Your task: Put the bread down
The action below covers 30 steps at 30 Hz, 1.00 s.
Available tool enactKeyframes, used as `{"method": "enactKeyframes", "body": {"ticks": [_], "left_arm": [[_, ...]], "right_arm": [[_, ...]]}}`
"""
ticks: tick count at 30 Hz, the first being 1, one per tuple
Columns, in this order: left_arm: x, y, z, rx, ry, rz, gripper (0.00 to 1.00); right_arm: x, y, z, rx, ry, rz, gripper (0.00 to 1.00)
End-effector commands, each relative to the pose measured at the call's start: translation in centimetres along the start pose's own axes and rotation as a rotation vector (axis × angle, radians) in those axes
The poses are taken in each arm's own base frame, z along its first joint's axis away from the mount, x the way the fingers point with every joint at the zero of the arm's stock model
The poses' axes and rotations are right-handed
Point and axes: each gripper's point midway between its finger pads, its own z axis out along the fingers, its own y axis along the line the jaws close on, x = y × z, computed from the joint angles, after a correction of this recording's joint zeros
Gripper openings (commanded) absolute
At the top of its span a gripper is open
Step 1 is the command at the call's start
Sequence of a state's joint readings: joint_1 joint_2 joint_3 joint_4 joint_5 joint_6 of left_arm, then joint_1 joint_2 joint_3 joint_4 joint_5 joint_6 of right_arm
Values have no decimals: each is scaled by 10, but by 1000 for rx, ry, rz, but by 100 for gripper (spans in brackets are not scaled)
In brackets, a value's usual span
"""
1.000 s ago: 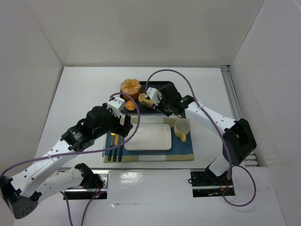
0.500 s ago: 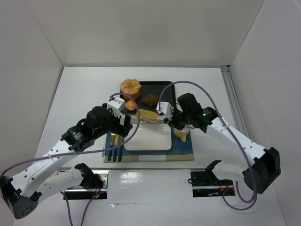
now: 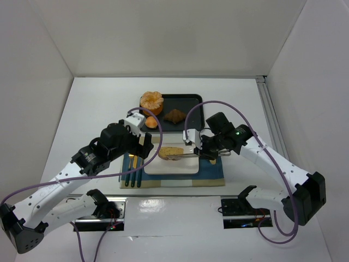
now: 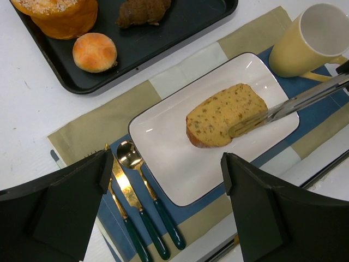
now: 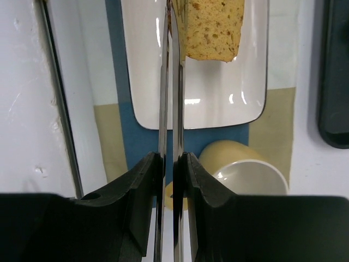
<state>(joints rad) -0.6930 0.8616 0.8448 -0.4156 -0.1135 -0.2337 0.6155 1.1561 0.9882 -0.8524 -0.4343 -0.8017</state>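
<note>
The bread (image 3: pixel 170 152), a tan speckled slice, is pinched at one end by metal tongs (image 3: pixel 188 155) over the middle of the white rectangular plate (image 3: pixel 174 166). I cannot tell if it rests on the plate. My right gripper (image 3: pixel 203 152) is shut on the tongs' handles, right of the plate. The right wrist view shows the tongs (image 5: pixel 170 82), the bread (image 5: pixel 214 27) and the plate (image 5: pixel 218 93). My left gripper (image 3: pixel 144 146) is open and empty, hovering above the plate's left end. The left wrist view shows the bread (image 4: pixel 226 114) on the plate (image 4: pixel 180 158).
A yellow cup (image 4: pixel 311 38) stands right of the plate, under my right gripper. A black tray (image 3: pixel 191 103) behind holds a brown croissant (image 3: pixel 174 115), a large orange pastry (image 3: pixel 151 102) and a small orange bun (image 3: pixel 150 123). Gold cutlery (image 4: pixel 136 196) lies left of the plate on the placemat (image 3: pixel 212 177).
My right gripper has carried the bread in the tongs from the black tray forward to the white plate. The left arm has not moved.
</note>
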Motion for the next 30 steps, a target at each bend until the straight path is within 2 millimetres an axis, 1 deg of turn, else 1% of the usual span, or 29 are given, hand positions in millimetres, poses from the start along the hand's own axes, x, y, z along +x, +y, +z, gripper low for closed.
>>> {"method": "enactKeyframes", "body": {"ticks": [1, 5, 8, 9, 10, 15, 16, 19, 21, 22, 27, 30], "left_arm": [[-11, 1, 1, -6, -46, 20, 100], [-11, 1, 1, -6, -46, 20, 100], [-11, 1, 1, -6, -46, 20, 100], [-11, 1, 1, -6, -46, 20, 100], [-11, 1, 1, -6, -46, 20, 100], [-11, 1, 1, -6, -46, 20, 100], [-11, 1, 1, -6, -46, 20, 100], [-11, 1, 1, -6, -46, 20, 100], [-11, 1, 1, -6, -46, 20, 100], [-11, 1, 1, -6, -46, 20, 100], [-13, 2, -1, -14, -56, 19, 100], [-13, 2, -1, -14, -56, 19, 100]], "right_arm": [[7, 15, 3, -83, 20, 16, 2], [12, 15, 9, -95, 45, 28, 5], [17, 14, 13, -105, 69, 50, 17], [17, 14, 13, -105, 69, 50, 25], [16, 14, 13, -110, 74, 53, 30], [14, 13, 11, -109, 73, 52, 46], [13, 15, 11, -116, 65, 53, 46], [10, 14, 7, -109, 57, 38, 53], [6, 15, 3, -110, 45, 36, 53], [4, 14, 2, -105, 39, 21, 57], [-10, 14, -8, -98, -11, 2, 57], [-23, 11, -19, -74, -49, -20, 57]]}}
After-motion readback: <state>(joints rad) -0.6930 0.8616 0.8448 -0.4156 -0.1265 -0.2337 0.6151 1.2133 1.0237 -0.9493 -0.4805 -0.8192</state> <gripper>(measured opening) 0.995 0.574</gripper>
